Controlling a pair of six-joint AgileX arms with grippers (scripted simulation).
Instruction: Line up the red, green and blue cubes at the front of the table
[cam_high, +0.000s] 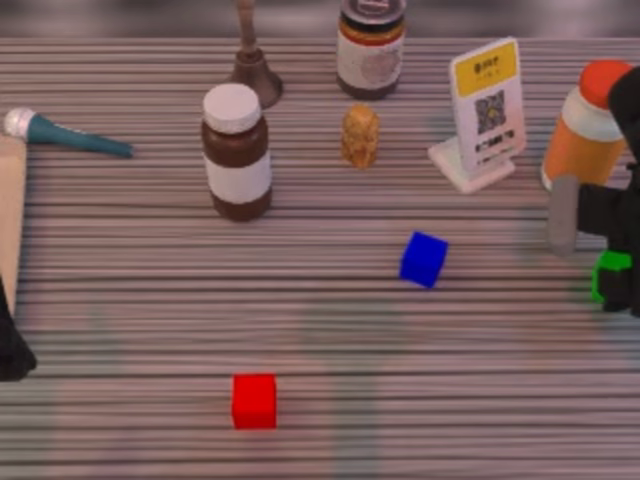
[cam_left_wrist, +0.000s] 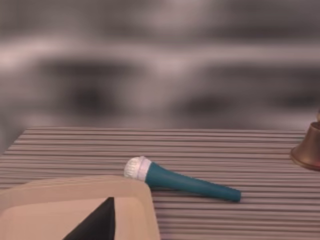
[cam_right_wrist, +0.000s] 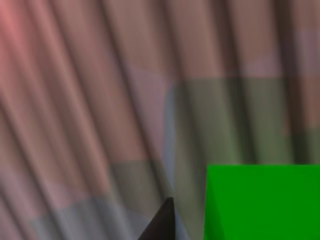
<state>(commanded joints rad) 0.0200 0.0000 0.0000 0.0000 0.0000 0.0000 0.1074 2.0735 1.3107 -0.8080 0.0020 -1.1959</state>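
The red cube (cam_high: 254, 401) lies near the front of the striped table (cam_high: 120, 260), left of centre. Farther back and right of centre the blue cube (cam_high: 424, 259) sits turned at an angle. At the right edge, the green cube (cam_high: 608, 275) (cam_right_wrist: 262, 202) lies under my right gripper (cam_high: 612, 282). In the right wrist view one dark finger (cam_right_wrist: 164, 224) shows beside the green cube, with a strip of table between them. The other finger is hidden. My left gripper (cam_high: 10, 350) is parked at the left edge.
Along the back stand a brown jar with a white lid (cam_high: 237, 152), a bell (cam_high: 255, 68), a dark-lidded jar (cam_high: 370, 48), a small golden figure (cam_high: 360, 137), a QR sign (cam_high: 484, 112) and an orange bottle (cam_high: 588, 125). A teal microphone (cam_high: 65, 133) (cam_left_wrist: 182, 180) and a beige board (cam_left_wrist: 75, 210) lie at the left.
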